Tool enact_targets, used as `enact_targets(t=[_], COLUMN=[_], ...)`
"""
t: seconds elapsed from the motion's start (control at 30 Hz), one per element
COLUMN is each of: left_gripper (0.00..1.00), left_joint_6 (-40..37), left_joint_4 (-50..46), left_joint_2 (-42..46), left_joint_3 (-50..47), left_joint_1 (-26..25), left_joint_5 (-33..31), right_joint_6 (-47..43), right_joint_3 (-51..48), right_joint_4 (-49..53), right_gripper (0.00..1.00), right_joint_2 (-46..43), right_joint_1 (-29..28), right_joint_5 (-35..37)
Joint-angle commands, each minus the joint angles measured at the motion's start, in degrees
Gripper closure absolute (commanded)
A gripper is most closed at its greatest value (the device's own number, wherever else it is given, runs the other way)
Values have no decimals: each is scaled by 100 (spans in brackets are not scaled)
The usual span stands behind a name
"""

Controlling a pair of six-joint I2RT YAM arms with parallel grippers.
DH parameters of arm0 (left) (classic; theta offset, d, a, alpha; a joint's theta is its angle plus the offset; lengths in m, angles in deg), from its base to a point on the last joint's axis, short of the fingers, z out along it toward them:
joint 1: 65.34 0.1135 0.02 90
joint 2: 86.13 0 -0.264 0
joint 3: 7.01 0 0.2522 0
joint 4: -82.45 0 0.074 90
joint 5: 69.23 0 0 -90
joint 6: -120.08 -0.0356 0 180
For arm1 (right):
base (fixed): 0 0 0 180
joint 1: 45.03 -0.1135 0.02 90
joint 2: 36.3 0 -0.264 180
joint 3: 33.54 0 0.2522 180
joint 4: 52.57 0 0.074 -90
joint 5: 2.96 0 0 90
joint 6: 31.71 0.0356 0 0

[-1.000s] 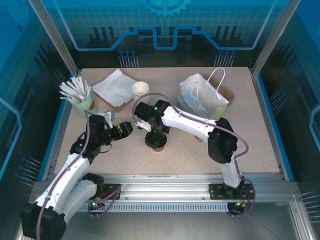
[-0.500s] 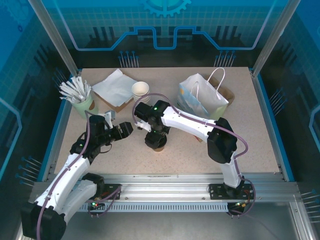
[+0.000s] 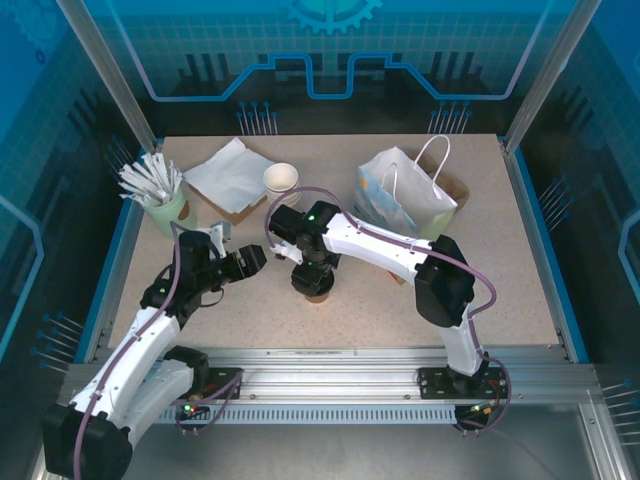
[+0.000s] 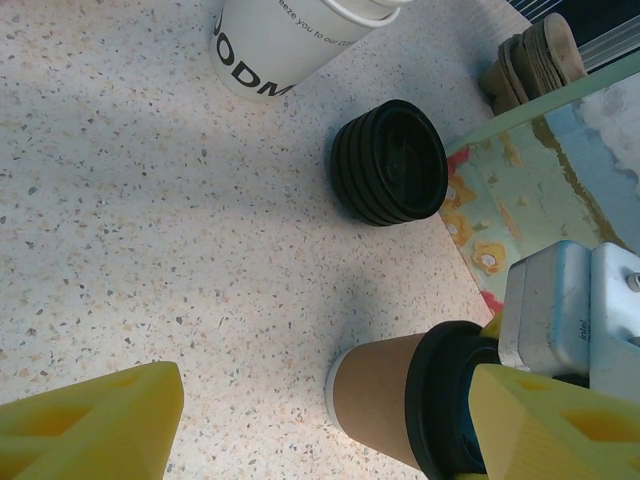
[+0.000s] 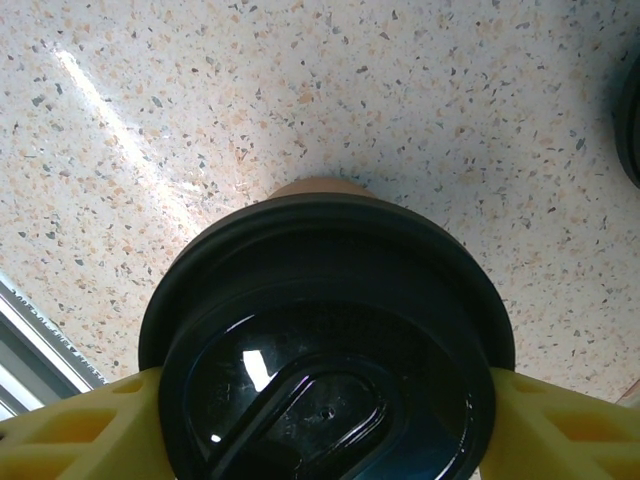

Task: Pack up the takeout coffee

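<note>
- Closest to the right wrist camera, the takeout coffee [image 5: 325, 300] stands upright on the speckled table [image 5: 300, 80]. Its long axis is vertical and its lid faces straight up into the lens, low and central in that frame.
- Around it sits the right gripper [image 5: 325, 385]. Its yellow fingers [image 5: 75, 435] come in from the lower left and lower right corners and lie against opposite sides of the lid's rim. No gap can be seen, so they are clamped on the lid.
- That lid is round and glossy black, with a raised oval sip tab and a tiny pinhole. A sliver of tan wall shows past its upper edge.
- From the left wrist view the cup sits at the lower middle-right, side-on in the frame. Its pale base rim points left and its black lid points right, with tan wall between them.
- The left gripper [image 4: 325, 390] has its fingers [image 4: 90, 425] spread wide in the lower corners, holding nothing. The cup stands beyond them, apart.
- Farther up that frame, a stack of black lids [image 4: 390, 160] stands just beside a flowered paper bag [image 4: 520, 200]. A white printed cup [image 4: 285, 40] sits at the top edge.
- In the top view the coffee is at frame centre under the right gripper, with the bag at upper right.
</note>
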Motion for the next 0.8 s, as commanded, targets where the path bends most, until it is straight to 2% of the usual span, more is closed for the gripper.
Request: enact_targets(t=[0.0,0.27,0.43,0.77], left_gripper=[23,24,25,26], left_joint_6=[70,272,419,181], left_joint_4=[-14,48,363,967], left_joint_2=[102,327,292,-672], left_joint_3=[-79,104,462,1680], left_joint_1=[46,42,-33,-769], left_joint_5=[116,164,108,-304], right_joint_6=[63,0,-92,-209], right_joint_3=[-139,-18,341,1851], right_joint_4=[32,376,853,1047], right_gripper=[34,44,49,51], right_joint_2=[-226,-858,-1567,-2522], right_joint_1=[-66,62,264,998], right_joint_5=[64,-103,-214,-339])
